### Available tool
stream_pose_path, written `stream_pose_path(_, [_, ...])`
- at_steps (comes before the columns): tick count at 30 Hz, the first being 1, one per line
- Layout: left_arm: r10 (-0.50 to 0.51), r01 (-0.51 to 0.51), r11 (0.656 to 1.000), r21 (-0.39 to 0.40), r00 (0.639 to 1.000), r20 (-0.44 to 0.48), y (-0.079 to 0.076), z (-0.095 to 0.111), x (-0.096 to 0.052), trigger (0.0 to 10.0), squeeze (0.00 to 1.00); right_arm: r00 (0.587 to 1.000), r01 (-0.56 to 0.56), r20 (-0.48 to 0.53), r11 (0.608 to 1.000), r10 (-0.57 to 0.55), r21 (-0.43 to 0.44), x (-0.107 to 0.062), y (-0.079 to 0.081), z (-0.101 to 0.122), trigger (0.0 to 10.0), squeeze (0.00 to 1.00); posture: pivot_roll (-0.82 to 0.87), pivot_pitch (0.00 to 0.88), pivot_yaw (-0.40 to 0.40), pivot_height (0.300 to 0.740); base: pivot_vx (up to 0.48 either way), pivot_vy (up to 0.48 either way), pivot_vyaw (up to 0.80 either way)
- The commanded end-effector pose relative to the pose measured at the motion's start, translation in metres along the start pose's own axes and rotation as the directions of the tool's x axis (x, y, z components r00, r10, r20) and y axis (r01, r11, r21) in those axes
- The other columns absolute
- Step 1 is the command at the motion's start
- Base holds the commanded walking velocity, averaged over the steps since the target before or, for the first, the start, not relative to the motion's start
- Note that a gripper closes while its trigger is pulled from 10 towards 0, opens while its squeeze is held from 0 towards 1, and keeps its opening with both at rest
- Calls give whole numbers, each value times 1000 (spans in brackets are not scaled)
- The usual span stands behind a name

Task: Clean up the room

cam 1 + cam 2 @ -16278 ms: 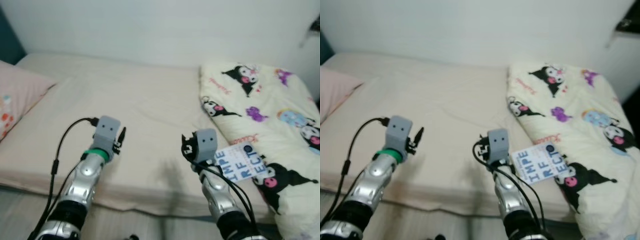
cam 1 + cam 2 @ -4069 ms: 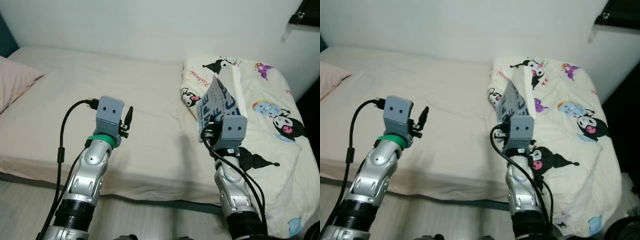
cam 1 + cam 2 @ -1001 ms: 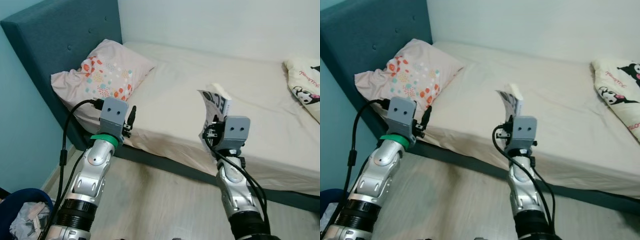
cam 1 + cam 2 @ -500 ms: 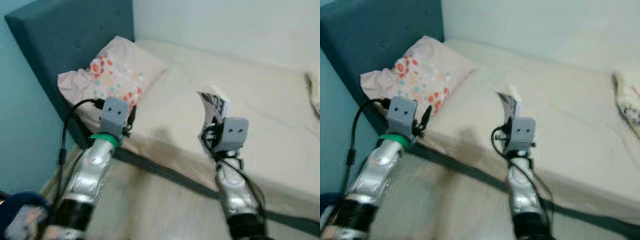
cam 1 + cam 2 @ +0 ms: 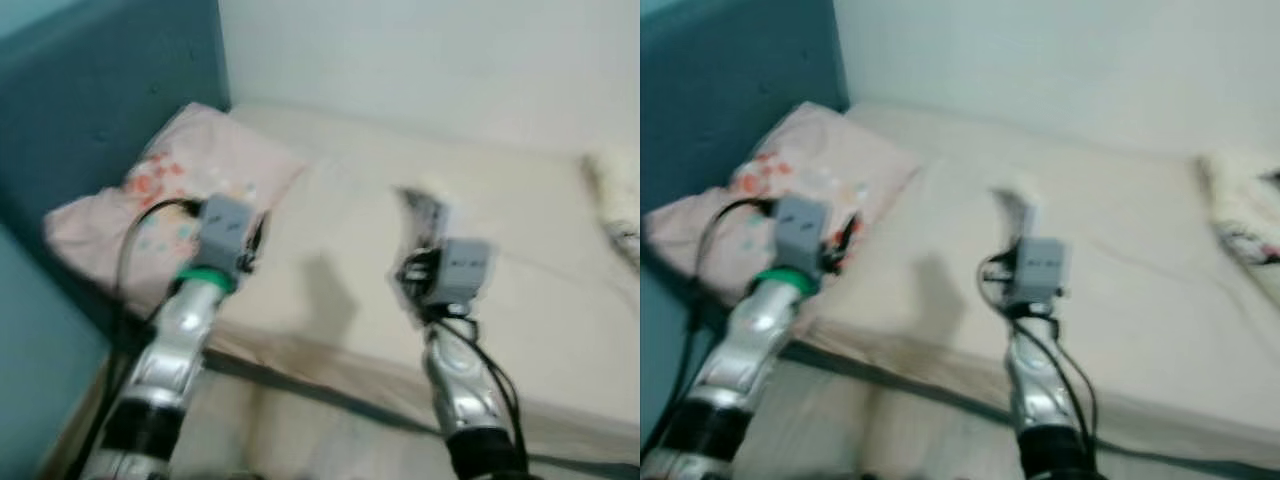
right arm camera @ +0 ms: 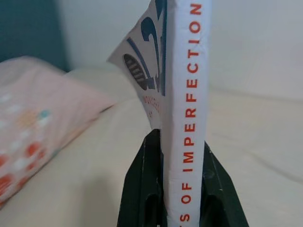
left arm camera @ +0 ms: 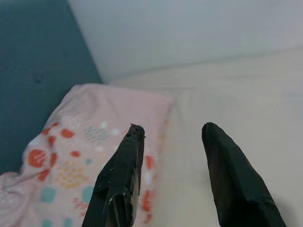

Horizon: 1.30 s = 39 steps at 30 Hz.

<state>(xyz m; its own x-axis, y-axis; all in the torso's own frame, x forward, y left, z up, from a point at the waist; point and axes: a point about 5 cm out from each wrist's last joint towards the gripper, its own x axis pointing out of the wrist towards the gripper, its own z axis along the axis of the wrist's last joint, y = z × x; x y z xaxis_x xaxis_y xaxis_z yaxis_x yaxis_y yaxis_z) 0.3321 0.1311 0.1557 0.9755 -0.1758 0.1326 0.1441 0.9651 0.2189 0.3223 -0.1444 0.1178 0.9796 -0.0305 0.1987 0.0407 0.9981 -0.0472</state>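
My right gripper (image 6: 182,142) is shut on a white book (image 6: 187,90) and holds it upright. Its spine reads "OF IMPERFECTION" in orange letters, and the cover has large blue print. In the blurred left eye view the book (image 5: 424,216) stands above the right wrist, over the front part of the bed. My left gripper (image 7: 173,127) is open with nothing between its fingers. It points toward a pink pillow (image 7: 90,142) with coloured dots. In the left eye view this gripper (image 5: 252,240) hovers at the pillow's (image 5: 165,195) near corner.
A cream mattress (image 5: 530,250) spans the view, with a teal headboard (image 5: 100,100) on the left and a white wall behind. A printed quilt (image 5: 618,205) lies at the far right. Wooden floor (image 5: 300,440) runs along the bed's front edge.
The whole picture has shifted and blurred, so the camera has moved. The book stays upright in my right gripper, which earlier lifted it off the quilt. My left gripper stays open.
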Motion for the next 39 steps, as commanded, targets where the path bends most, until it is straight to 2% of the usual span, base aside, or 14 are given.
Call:
stream_pose_path(1, [-13,13,1000,-4,1000,-9,-6,-2,-1,10000,0,999,29,23,1000,-28,-8,2,-10,4,10000,0,-12,26,51,740,405,0,0])
stream_pose_path(10, [-21,21,1000,6,1000,-13,-7,-3,0,10000,0,999,31,17,999,-31,10,2,-10,4,10000,0,-13,26,52,740,281,0,0])
stream_pose_path(12, [-34,34,999,5,999,-11,-8,-3,-1,10000,0,1000,29,11,999,-30,40,1,-10,3,10000,0,-14,27,53,740,0,0,0])
stream_pose_path(14, [-70,70,997,14,998,-2,-11,-3,-4,10000,0,1000,14,-12,992,-13,123,0,-8,0,10000,0,-13,27,54,740,0,0,0])
stream_pose_path(15, [-70,70,997,14,998,-2,-11,-3,-4,10000,0,1000,14,-12,992,-13,123,0,-8,0,10000,0,-13,27,54,740,0,0,0])
stream_pose_path(17, [-112,112,993,48,994,5,-14,-5,-8,10000,0,998,-29,-42,978,38,208,-3,-3,-4,10000,0,-12,27,53,740,0,0,0])
stream_pose_path(20, [-129,129,990,63,992,5,-15,-6,-10,10000,0,995,-66,-60,966,84,249,-6,1,-8,10000,0,-11,26,53,740,0,0,0])
stream_pose_path(26, [-144,143,987,67,990,12,-19,-5,-9,10000,0,992,-56,-93,962,84,268,-9,-5,-17,10000,0,-16,26,59,740,0,0,0])
stream_pose_path(34, [-148,147,987,71,989,4,-20,-7,-10,10000,0,995,-37,-84,963,61,265,-6,-10,-14,10000,0,-15,28,61,740,0,0,0])
stream_pose_path(39, [-137,136,988,68,991,-2,-17,-8,-10,10000,0,995,-41,-82,966,63,256,-6,-9,-14,10000,0,-11,30,61,720,0,0,0])
